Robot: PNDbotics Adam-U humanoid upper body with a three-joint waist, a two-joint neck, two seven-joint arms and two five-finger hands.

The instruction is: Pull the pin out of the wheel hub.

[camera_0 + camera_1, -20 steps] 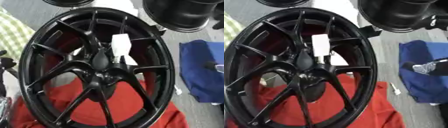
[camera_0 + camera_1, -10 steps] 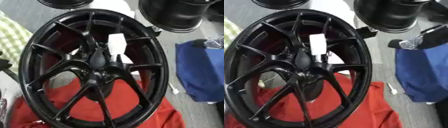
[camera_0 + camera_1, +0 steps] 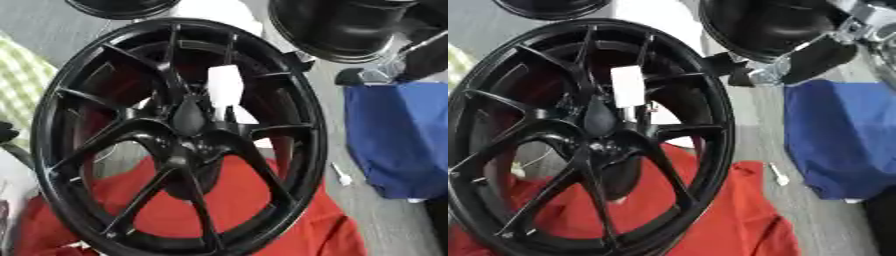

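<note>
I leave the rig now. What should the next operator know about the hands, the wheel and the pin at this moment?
Right hand: comes in from the upper right, beside the wheel's rim, holding nothing that shows.
Left hand: only a dark shape at the left edge, unsure.
Wheel hub: wheel lies over the red cloth, blue cloth to its right.
White piece, likely the pin: just above the hub centre, untouched.
Done: nothing. Left: reach in, grasp the piece, pull it out.

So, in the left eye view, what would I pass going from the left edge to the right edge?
Green checked cloth → black wheel hub with a white tag near its centre → small white piece on the grey floor → blue cloth.
</note>
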